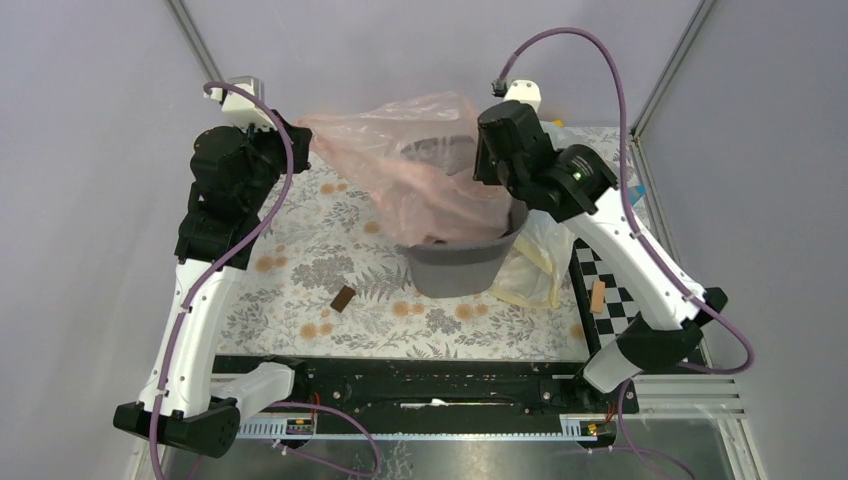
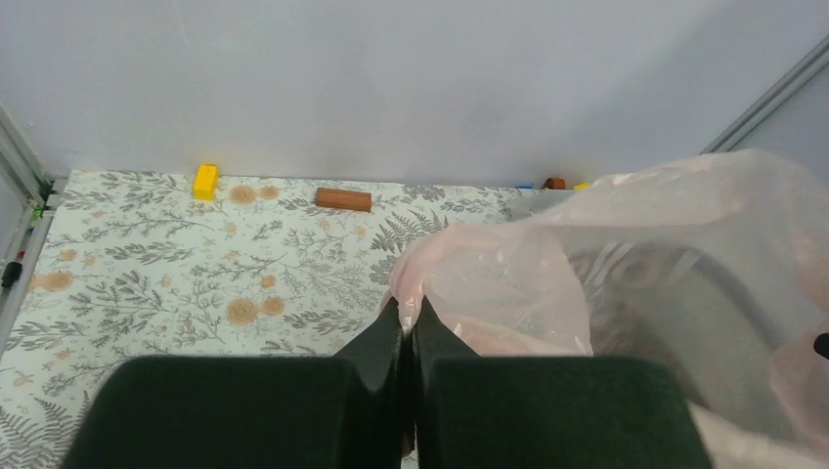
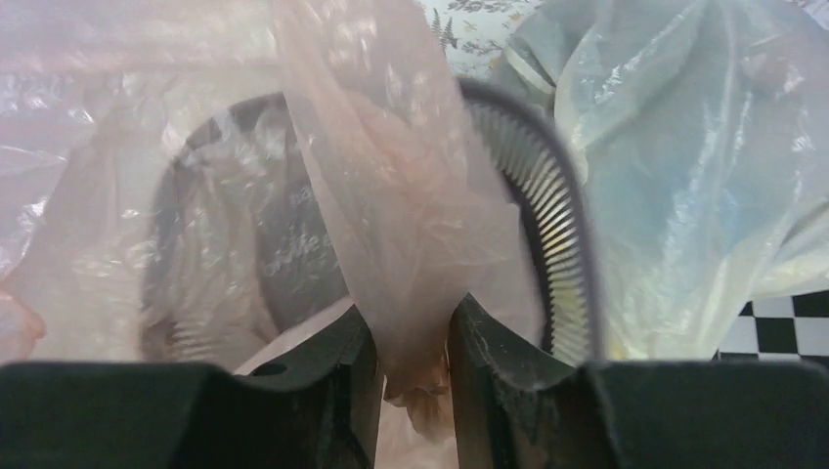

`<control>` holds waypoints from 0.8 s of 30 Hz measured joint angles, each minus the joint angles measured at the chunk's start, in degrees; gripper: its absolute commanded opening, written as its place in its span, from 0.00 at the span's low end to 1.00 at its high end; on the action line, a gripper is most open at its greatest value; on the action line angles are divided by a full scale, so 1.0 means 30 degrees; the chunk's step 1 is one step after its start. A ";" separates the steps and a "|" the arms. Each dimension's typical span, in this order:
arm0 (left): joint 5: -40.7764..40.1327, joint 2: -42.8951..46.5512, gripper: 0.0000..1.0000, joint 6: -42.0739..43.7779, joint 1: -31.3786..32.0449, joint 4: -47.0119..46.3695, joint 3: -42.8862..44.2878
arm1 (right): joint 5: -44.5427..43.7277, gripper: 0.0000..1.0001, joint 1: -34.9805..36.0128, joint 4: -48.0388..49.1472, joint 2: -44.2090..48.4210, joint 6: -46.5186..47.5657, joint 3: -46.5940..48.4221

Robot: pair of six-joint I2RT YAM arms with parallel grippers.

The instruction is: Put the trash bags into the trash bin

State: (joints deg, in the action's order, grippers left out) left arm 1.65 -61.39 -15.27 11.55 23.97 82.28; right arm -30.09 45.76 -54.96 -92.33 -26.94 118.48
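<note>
The pale pink trash bag (image 1: 420,160) billows over the dark grey mesh trash bin (image 1: 460,265), its lower part hanging inside the mouth. My left gripper (image 1: 300,135) is at the bag's back-left corner; in the left wrist view it (image 2: 411,308) is shut on a pinch of the pink film (image 2: 547,274). My right gripper (image 1: 482,172) hovers over the bin's right side. In the right wrist view its jaws (image 3: 411,318) stand apart, with a loose bunch of pink film (image 3: 391,215) hanging between them above the bin's rim (image 3: 547,186).
A bigger clear bag with a cream-yellow band (image 1: 535,260) lies against the bin's right side, also the clear bag (image 3: 675,176). A brown block (image 1: 342,298) lies on the floral mat; a tan block (image 1: 598,296) on the checkerboard. A yellow block (image 2: 205,181) and brown block (image 2: 343,198) sit by the back wall.
</note>
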 measured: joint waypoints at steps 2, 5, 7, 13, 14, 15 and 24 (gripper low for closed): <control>0.0219 0.0007 0.00 -0.0153 0.0000 0.0044 -0.0015 | -0.0066 0.34 -0.0087 0.0197 0.0962 0.0248 -0.1180; 0.0641 0.0066 0.00 -0.0459 0.0000 -0.0036 -0.0117 | -0.0015 0.42 -0.0321 0.0561 0.1902 0.0444 -0.2579; 0.0976 0.0138 0.00 -0.0692 0.0000 -0.0124 -0.0240 | 0.0022 0.47 -0.0495 0.0627 0.2346 0.0619 -0.3359; 0.2382 0.0262 0.00 -0.1581 0.0000 -0.0838 -0.0816 | -0.0634 0.48 -0.0641 0.0663 0.2674 0.1202 -0.4087; 0.2616 0.0262 0.00 -0.1727 0.0000 -0.0976 -0.0903 | -0.0758 0.42 -0.0714 0.0656 0.2696 0.1304 -0.4102; 0.2790 0.0262 0.00 -0.1858 0.0000 -0.1071 -0.0984 | -0.0860 0.35 -0.0874 0.0656 0.2732 0.1421 -0.4102; 0.4182 -0.0131 0.00 -0.2739 0.0000 -0.1450 -0.1071 | -0.1144 0.01 -0.2069 0.0342 0.3628 0.2215 -0.4269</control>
State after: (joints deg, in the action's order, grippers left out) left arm 14.20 -61.78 -23.49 11.55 19.62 79.07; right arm -33.52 39.55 -53.93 -81.45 -20.29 105.67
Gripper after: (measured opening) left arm 0.002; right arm 0.029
